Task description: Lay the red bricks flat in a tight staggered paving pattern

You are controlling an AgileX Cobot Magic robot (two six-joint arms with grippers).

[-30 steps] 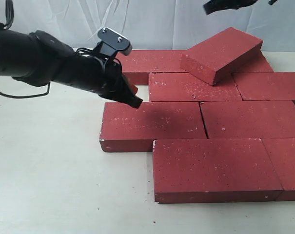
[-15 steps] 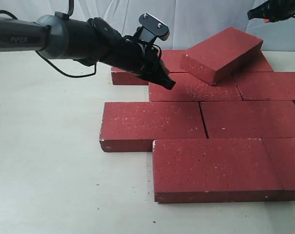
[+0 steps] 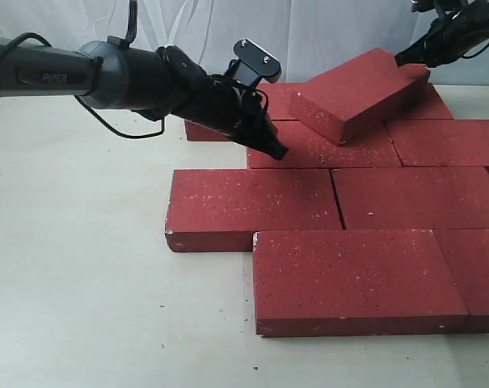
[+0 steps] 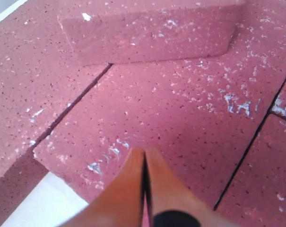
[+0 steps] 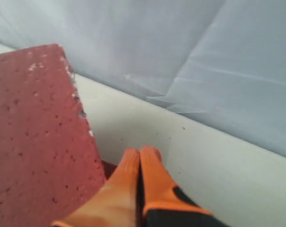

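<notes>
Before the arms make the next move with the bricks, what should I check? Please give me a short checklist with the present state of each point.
1. Tilted brick lies flat: not ok; it leans on top of the laid bricks.
2. Left gripper shut and empty: ok; its tip is close over a flat brick, beside the tilted brick's low end.
3. Right gripper shut and empty: ok; it is at the tilted brick's raised far corner.
4. Right gripper touches that corner: cannot tell.
5. Laid bricks tight and staggered: ok in the front rows, thin joints.
6. Free slot under the tilted brick: cannot tell, hidden.
</notes>
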